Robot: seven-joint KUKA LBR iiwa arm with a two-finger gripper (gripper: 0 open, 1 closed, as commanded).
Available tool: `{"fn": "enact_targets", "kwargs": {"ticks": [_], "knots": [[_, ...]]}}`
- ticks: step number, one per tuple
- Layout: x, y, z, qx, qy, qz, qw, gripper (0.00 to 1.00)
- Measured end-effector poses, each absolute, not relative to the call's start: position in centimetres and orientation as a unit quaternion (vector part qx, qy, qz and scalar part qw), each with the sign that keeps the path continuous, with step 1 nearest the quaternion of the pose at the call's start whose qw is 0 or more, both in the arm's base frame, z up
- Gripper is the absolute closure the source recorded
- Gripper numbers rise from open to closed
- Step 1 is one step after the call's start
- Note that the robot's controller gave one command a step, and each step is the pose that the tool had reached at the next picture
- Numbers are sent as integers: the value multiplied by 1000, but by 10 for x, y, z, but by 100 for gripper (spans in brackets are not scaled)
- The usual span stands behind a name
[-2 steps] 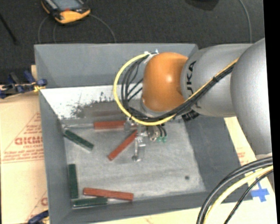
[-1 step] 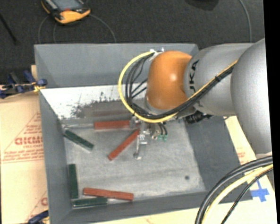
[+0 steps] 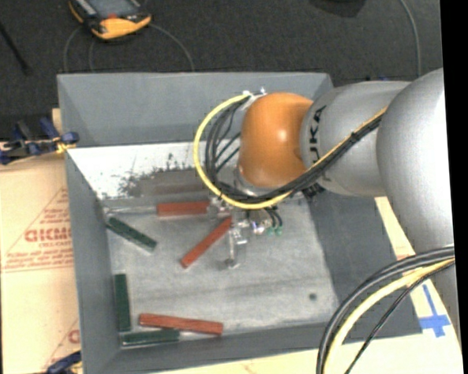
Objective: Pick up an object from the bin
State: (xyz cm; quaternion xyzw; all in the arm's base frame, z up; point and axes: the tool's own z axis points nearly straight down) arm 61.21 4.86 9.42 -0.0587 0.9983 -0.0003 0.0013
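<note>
Red stick [image 3: 206,246], slanted, centre of bin [image 3: 88,262]; gripper [image 3: 236,249] at its upper end, opening indiscernible. Bare floor rightward. Other sticks [image 3: 179,324] hug left and front walls.

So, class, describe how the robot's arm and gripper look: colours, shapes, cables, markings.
The arm is thick, rounded and silver-grey, with black KUKA lettering. A glossy orange dome cover caps its wrist, ringed by looping yellow and black cables. Below it sits a small silvery metal gripper.

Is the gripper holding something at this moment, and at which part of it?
It cannot be told. The gripper sits at the upper end of the slanted red stick in the middle; a hold is not visible.
</note>
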Motion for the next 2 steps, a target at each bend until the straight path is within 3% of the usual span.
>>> {"fn": "enact_targets", "kwargs": {"ticks": [1, 2], "knots": [[591, 51, 74, 58, 998, 1, 6, 100], [591, 51, 74, 58, 998, 1, 6, 100]]}}
